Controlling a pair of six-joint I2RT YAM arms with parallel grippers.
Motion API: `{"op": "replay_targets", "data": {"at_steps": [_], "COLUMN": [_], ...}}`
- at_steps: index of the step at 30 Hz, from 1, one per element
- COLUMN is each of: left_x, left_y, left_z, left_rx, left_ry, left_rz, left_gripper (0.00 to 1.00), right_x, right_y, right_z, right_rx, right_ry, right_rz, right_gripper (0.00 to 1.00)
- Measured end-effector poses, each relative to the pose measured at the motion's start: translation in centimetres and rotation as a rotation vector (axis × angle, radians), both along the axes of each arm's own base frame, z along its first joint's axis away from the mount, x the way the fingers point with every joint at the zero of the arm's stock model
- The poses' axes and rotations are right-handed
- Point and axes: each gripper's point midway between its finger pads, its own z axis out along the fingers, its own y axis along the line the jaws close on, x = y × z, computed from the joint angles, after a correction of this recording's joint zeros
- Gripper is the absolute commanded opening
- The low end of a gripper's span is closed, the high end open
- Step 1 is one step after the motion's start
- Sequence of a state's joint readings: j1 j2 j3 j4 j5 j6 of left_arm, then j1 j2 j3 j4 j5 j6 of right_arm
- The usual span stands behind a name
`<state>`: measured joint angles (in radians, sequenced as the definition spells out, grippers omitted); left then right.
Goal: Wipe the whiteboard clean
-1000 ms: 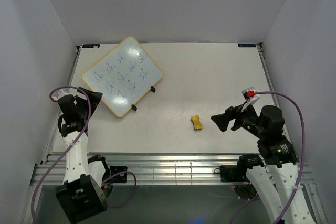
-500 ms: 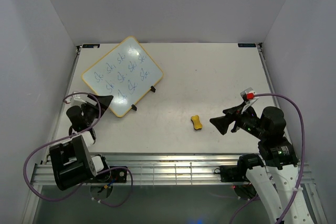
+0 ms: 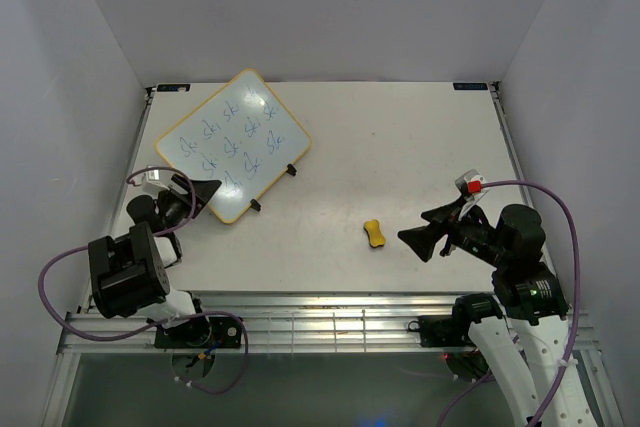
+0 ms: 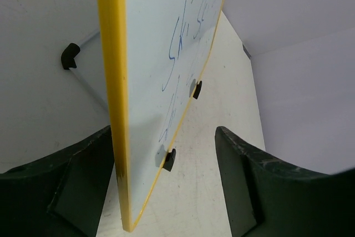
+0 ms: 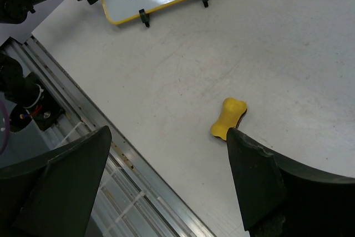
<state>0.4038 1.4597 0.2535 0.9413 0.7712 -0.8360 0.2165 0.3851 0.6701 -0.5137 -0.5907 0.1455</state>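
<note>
The whiteboard (image 3: pixel 233 144) is sitting at the far left of the table (image 3: pixel 400 147), blue writing covering it. The left gripper (image 3: pixel 205 195) is straddling its near edge, jaws wide, not clamping. The right gripper (image 3: pixel 415 229) is hovering open and empty beside the yellow eraser (image 3: pixel 375 234)

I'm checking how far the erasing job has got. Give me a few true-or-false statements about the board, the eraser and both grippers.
1. The whiteboard bears blue writing. True.
2. The right gripper holds the eraser. False: its jaws stand open and empty, and the eraser lies just ahead of them.
3. The left gripper has its open jaws on either side of the whiteboard's yellow edge. True.
4. The eraser rests on the whiteboard. False: it lies on the bare table, well apart from the board.
</note>
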Motion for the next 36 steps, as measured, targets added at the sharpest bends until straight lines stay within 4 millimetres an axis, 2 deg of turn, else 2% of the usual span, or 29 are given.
{"op": "replay_targets", "data": {"at_steps": [1, 7, 9, 10, 12, 24, 27, 28, 31, 36], "left_x": [0.2, 1.1, 1.1, 1.0, 1.1, 1.2, 1.2, 1.2, 1.5, 1.7], "left_y": [0.0, 0.1, 0.0, 0.0, 0.0, 0.1, -0.1, -0.3, -1.0, -1.0], "left_z": [0.0, -0.1, -0.4, -0.5, -0.7, -1.3, -1.1, -0.8, 0.6, 0.6], "left_rx": [0.000, -0.003, -0.007, -0.008, -0.008, -0.005, -0.009, -0.008, 0.003, -0.011], "left_ry": [-0.001, 0.001, 0.006, 0.010, 0.012, 0.012, -0.003, -0.017, -0.080, -0.081], "left_rz": [-0.005, -0.039, -0.044, -0.046, -0.048, -0.045, -0.063, -0.074, -0.125, -0.140], "left_gripper": [0.74, 0.72, 0.63, 0.61, 0.45, 0.34, 0.19, 0.01, 0.00, 0.00], "right_x": [0.0, -0.2, -0.1, -0.1, -0.1, 0.0, 0.0, 0.0, 0.0, 0.0], "right_y": [0.0, 0.2, 0.2, 0.2, 0.2, 0.2, 0.2, 0.2, 0.2, 0.2], "right_z": [0.0, -0.1, -0.1, -0.2, -0.2, -0.4, -0.4, -0.4, -0.4, -0.5], "right_rx": [0.000, 0.001, -0.002, -0.003, -0.007, -0.014, -0.014, -0.014, -0.014, -0.014], "right_ry": [0.001, 0.008, 0.008, 0.008, 0.009, 0.010, 0.010, 0.010, 0.011, 0.014], "right_rz": [0.001, 0.020, 0.021, 0.022, 0.023, 0.025, 0.025, 0.025, 0.025, 0.026], "right_gripper": [0.90, 0.90, 0.90, 0.90, 0.90, 0.90, 0.90, 0.90, 0.90, 0.90]}}
